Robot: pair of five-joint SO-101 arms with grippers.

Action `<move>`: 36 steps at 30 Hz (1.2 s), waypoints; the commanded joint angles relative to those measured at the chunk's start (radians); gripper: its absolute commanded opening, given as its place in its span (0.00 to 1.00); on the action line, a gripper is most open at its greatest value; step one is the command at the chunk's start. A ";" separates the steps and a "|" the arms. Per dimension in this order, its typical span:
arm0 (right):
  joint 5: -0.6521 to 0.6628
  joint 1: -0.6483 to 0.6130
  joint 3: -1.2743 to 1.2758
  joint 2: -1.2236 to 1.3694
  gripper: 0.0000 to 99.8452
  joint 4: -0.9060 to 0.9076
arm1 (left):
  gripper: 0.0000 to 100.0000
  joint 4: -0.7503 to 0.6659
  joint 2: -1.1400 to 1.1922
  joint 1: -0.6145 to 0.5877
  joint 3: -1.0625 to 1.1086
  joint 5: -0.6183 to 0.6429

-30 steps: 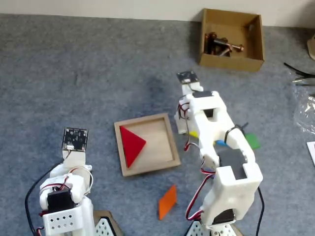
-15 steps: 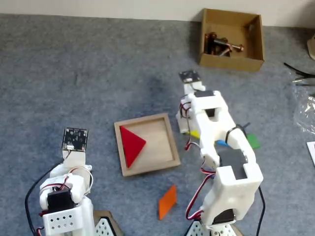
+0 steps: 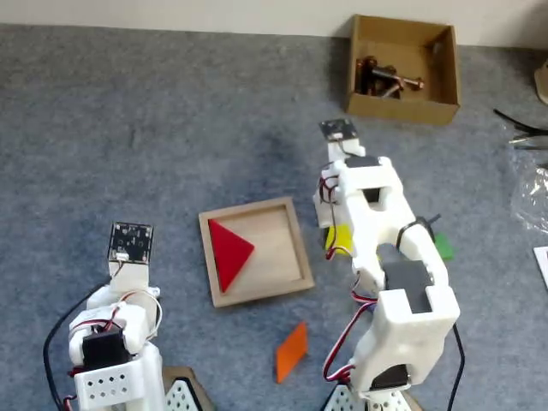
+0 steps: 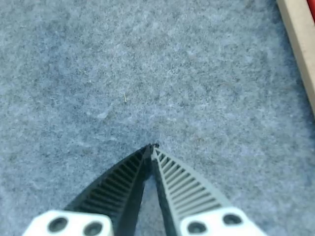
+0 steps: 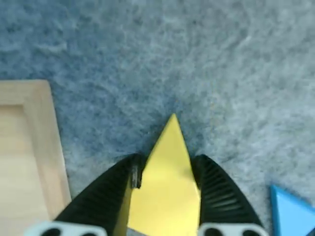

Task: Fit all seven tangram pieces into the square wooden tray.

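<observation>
The square wooden tray (image 3: 278, 248) lies flat on the grey carpeted table (image 3: 154, 128), and the red triangle (image 3: 228, 251) lies inside it against its left wall, with the rest of the tray floor bare wood. My right pincer (image 5: 167, 160) is clamped on the yellow triangle (image 5: 167, 182), one ribbed finger on each slanted side and the tip of the piece poking out past my fingertips. It hangs over the carpet just beside the tray's right rim (image 5: 47, 142), not over the tray. A blue piece (image 5: 290, 211) lies on the carpet farther from the tray than the yellow one. An orange piece (image 3: 292, 351) lies near the tray, off its near right corner. A green piece (image 3: 443, 247) lies well to the right of the tray, beyond my right arm. My left pincer (image 4: 152, 146) is closed on nothing, fingertips touching, over bare carpet to the left of the tray. A cardboard box (image 3: 402, 68) stands well beyond the tray's far right corner.
</observation>
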 commanded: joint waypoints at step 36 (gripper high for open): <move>0.255 -0.051 0.153 -0.266 0.30 0.133 | 0.01 0.005 -0.005 -0.013 0.019 0.005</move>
